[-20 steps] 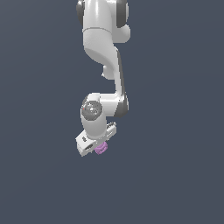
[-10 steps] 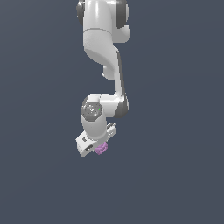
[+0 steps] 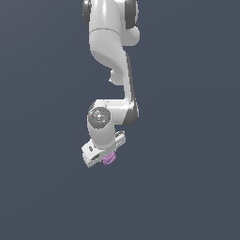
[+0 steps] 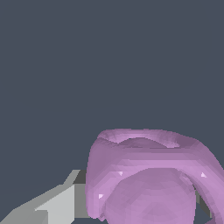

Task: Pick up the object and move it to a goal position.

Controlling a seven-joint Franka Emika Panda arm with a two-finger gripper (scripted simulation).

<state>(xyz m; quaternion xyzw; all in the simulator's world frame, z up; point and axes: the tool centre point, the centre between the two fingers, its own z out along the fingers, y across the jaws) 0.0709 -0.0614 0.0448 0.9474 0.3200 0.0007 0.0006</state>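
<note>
1. The small light-purple ribbed, cage-like object [image 4: 148, 179] sits at the white gripper's [image 3: 104, 157] tip, one grey finger [image 4: 57, 205] touching its side.
2. Grip appears closed on it; second finger partly seen.
3. Pickup judged done; no goal marker visible, so transfer remains.

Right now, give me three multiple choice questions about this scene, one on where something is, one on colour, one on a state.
1. Where is the object?
A. at the gripper, under the arm
B. far off at the exterior view's right edge
C. up beside the arm's top joint

2. What colour is the object?
A. green
B. light purple
C. orange

3. How do the jaws stand?
A. wide open with nothing between them
B. closed on the object
C. out of sight in both views

Answers: 1 A, the exterior view shows it at the gripper's tip. 2 B, the wrist view shows it purple. 3 B, a grey finger presses against it.
</note>
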